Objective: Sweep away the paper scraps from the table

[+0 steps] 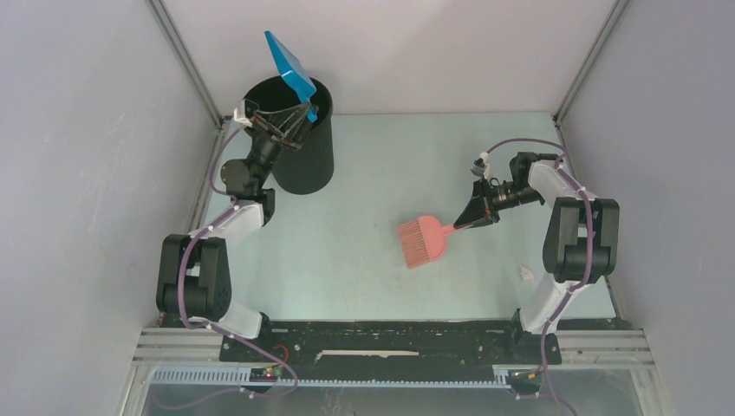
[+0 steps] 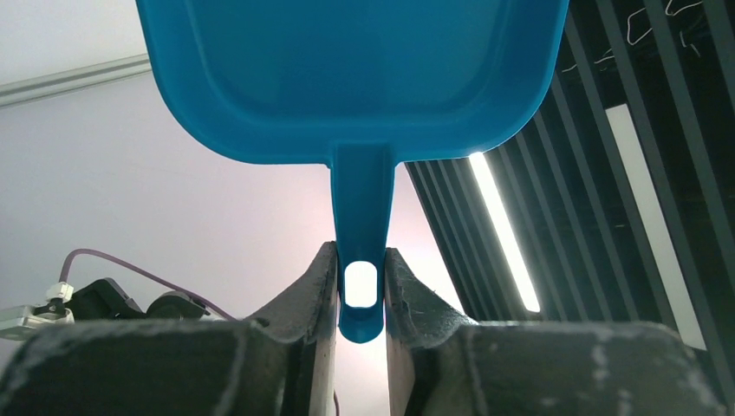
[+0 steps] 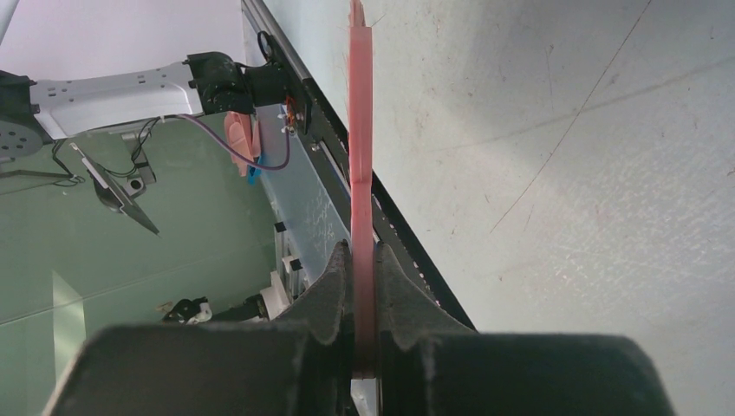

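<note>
Blue dustpan (image 1: 290, 65) tilted above black bin (image 1: 303, 139); left jaws closed on its handle, pan top cut off in wrist view. Bin interior dark, contents unreadable. Right jaws clamped on pink brush (image 1: 422, 240) handle, bristles mid-bench (image 1: 364, 173). Pale scrap (image 1: 525, 271) on bench beside right arm; detail indistinct.

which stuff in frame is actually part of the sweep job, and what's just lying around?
Job:
- blue dustpan, gripped by the left gripper at the black bin
- pink brush, gripped by the right gripper
- table; one small white scrap by the right arm, likely paper

Lying about:
- nothing clear
</note>
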`<state>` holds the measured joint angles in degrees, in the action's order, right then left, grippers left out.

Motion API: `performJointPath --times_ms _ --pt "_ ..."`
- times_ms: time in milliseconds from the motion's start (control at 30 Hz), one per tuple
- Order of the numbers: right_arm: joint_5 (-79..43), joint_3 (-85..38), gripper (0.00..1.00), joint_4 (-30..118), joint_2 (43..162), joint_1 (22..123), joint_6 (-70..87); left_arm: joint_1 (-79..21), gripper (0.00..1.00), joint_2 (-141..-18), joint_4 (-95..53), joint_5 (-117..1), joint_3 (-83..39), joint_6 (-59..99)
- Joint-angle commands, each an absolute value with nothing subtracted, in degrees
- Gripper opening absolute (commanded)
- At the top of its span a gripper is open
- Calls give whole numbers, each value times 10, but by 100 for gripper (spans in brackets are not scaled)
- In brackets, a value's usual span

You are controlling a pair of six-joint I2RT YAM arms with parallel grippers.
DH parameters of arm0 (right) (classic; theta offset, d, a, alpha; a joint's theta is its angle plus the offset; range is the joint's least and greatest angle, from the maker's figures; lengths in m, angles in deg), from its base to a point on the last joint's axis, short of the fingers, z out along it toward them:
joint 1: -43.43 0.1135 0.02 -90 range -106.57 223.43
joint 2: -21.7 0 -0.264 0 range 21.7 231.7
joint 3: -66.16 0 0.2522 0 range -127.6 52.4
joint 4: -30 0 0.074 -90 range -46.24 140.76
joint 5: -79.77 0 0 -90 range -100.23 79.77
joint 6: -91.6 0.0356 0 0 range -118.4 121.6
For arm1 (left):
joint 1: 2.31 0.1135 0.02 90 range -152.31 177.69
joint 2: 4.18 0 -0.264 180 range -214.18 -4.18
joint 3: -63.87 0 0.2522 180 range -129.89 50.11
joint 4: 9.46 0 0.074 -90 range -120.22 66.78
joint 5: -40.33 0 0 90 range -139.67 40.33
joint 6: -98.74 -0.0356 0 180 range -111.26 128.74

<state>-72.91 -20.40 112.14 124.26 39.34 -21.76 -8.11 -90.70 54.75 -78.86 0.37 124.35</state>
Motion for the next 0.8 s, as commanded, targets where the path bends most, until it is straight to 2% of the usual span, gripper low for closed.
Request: performJointPath --times_ms 0,233,467,533,633,700,767 --pt "-744 -204 0 1129 1223 391 -228 -83 0 -888 579 -810 -22 1240" --pt "-743 -204 0 1126 1221 392 -226 -110 0 -823 453 -870 -53 1131" --pt "-742 -204 0 1126 1215 392 -226 -164 1 -734 204 -903 -45 918" --pt "-741 -204 0 1126 1214 392 -224 -182 0 -714 107 -906 -48 839" --pt "-733 -204 0 1121 1204 388 -221 -208 1 -686 -119 -877 -69 690" --pt "-717 -204 0 1112 1193 384 -212 -236 1 -675 -281 -824 -95 567" --pt "-692 -204 0 1101 1177 375 -201 -273 1 -685 -446 -722 -132 425"
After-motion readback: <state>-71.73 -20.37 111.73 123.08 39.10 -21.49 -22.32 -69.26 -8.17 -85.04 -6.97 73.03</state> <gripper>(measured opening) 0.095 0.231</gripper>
